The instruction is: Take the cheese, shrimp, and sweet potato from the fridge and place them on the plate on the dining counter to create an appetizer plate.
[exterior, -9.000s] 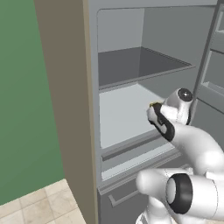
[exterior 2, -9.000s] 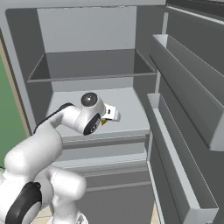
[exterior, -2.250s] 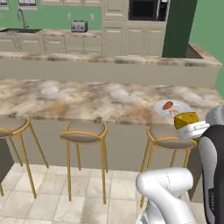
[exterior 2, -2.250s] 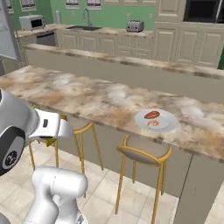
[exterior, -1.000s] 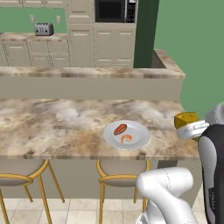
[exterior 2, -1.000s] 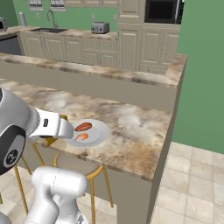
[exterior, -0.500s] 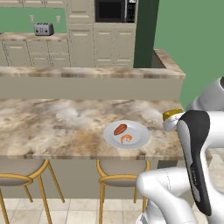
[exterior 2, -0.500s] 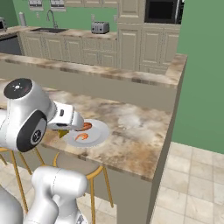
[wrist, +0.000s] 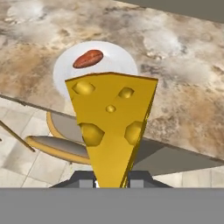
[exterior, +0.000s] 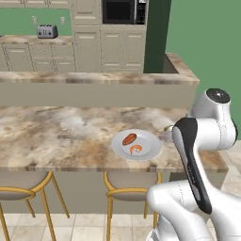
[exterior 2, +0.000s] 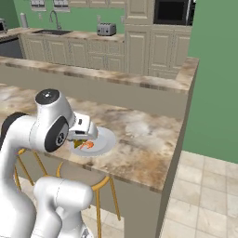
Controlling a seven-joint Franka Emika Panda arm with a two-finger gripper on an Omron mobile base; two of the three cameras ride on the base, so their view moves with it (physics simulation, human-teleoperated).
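My gripper (wrist: 113,181) is shut on the cheese (wrist: 111,127), a yellow wedge with holes that stands up between the two dark fingertips. Beyond it the white plate (wrist: 114,59) lies on the marbled dining counter (wrist: 183,87), with the reddish sweet potato (wrist: 88,58) on it. From the left base, the sweet potato (exterior: 129,139) and the curled shrimp (exterior: 135,149) both lie on the plate (exterior: 149,143). From the right base, the gripper (exterior 2: 80,139) hovers with the cheese (exterior 2: 77,143) over the plate's (exterior 2: 103,138) near edge, beside the shrimp (exterior 2: 87,145).
Two gold-legged stools (exterior: 28,181) (exterior: 129,181) stand under the counter's front edge. A raised ledge (exterior: 94,77) runs along the back of the counter (exterior: 56,136). The counter ends a short way right of the plate (exterior 2: 172,153). A toaster (exterior: 47,31) sits on the far counter.
The base drove from the fridge along the counter to the plate. In the last second the arm swung forward and down, bringing the cheese to the plate's edge.
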